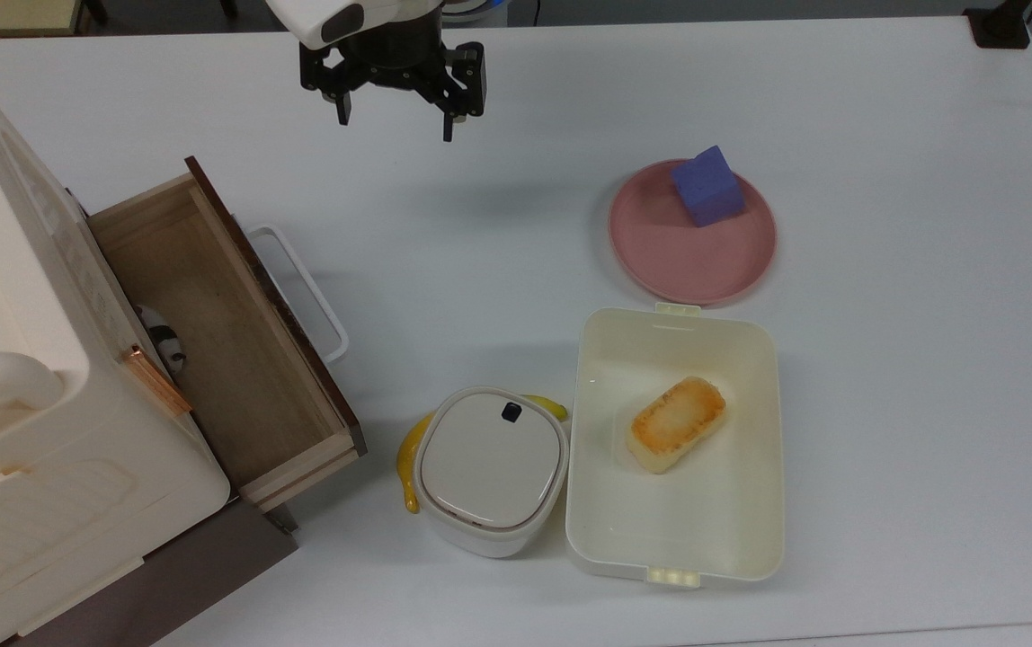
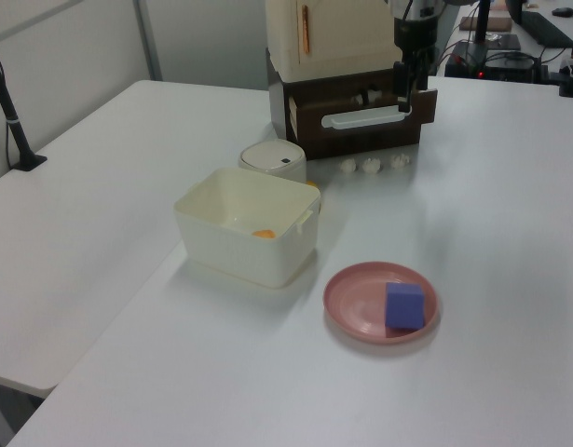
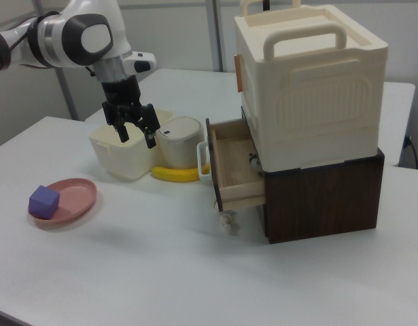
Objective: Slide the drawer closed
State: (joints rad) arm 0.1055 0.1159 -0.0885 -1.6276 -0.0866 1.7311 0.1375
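The drawer (image 1: 237, 359) of light wood stands pulled out of the cream and brown cabinet (image 1: 13, 377). Its dark front panel (image 2: 361, 119) carries a white loop handle (image 1: 300, 288). In the right view the drawer (image 3: 236, 166) juts toward the right view's left. My gripper (image 1: 395, 126) hangs open above the table with nothing between its fingers. It is beyond the handle toward the top view's upper right and clear of it. In the left view my gripper (image 2: 409, 98) appears just over the handle's right end. In the right view my gripper (image 3: 137, 138) hovers in front of the lunch box.
A small lidded white container (image 1: 491, 467) stands over a banana (image 1: 408, 458) near the drawer's corner. Beside it is an open cream lunch box (image 1: 750, 530) holding a toasted piece (image 1: 676, 422). A pink plate (image 1: 660, 261) carries a purple block (image 1: 707, 186). A small black-and-white object (image 1: 161, 340) lies inside the drawer.
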